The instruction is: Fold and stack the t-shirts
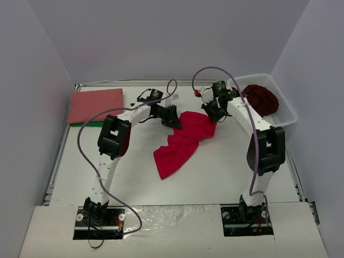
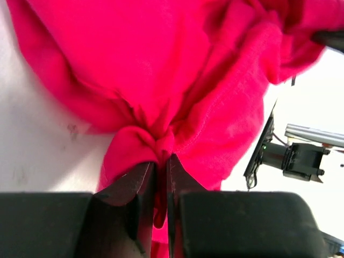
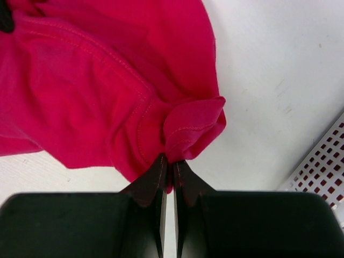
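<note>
A bright crimson t-shirt [image 1: 183, 141] hangs bunched between both grippers over the middle of the table, its lower end trailing toward the front left. My left gripper [image 1: 173, 119] is shut on its left edge; the left wrist view shows the cloth [image 2: 161, 80] pinched between the jaws. My right gripper [image 1: 213, 115] is shut on its right edge; the right wrist view shows a hemmed fold [image 3: 188, 129] pinched. A dull salmon-red t-shirt [image 1: 95, 104] lies folded flat at the back left. A dark maroon t-shirt [image 1: 261, 98] lies crumpled in the basket.
A white plastic lattice basket [image 1: 285, 110] stands at the back right, beside the right arm; its rim shows in the right wrist view [image 3: 322, 161]. A green edge [image 1: 86, 123] shows under the salmon shirt. Grey walls enclose the table.
</note>
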`<state>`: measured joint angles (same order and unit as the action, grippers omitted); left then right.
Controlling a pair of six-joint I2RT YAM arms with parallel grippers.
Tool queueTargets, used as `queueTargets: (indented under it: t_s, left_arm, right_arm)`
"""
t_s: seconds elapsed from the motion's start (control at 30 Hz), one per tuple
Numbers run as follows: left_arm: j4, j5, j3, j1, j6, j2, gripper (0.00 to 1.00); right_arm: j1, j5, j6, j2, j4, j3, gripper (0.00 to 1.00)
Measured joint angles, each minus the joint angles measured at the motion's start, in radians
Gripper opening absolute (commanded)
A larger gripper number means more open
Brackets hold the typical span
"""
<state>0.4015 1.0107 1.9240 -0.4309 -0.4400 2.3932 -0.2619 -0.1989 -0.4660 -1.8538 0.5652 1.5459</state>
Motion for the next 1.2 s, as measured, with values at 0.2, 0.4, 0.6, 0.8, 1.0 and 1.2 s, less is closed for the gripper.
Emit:
queueTargets:
  t_s: [0.2,0.4,0.6,0.8,1.0,1.2]
  left_arm:
    - [0.18,-0.086,0.024,0.029,0.13,-0.155,0.03]
    - [0.355,-0.233,0.201,0.052,0.261,-0.41,0.02]
    - [0.378,-0.283,0.153,-0.087,0.319,-0.652,0.02]
    - [0.38,-0.306,-0.021,-0.373,0.38,-0.655,0.02]
    - [0.388,-0.378,-0.01,-0.58,0.467,-0.512,0.32]
    - [0.428,-0.278,-0.005,-0.623,0.47,-0.483,0.94]
  right_arm:
    - [0.0,0.0,0.009,-0.027,0.002,0.069,0.0]
    - [0.001,-0.007,0.024,-0.026,-0.005,0.146,0.0]
    - [-0.005,-0.106,0.046,-0.011,-0.037,0.152,0.0]
    - [0.027,-0.098,0.046,-0.012,0.003,0.132,0.0]
    - [0.058,-0.095,0.049,-0.049,0.09,0.13,0.0]
    - [0.087,-0.054,0.04,-0.075,0.04,0.129,0.16]
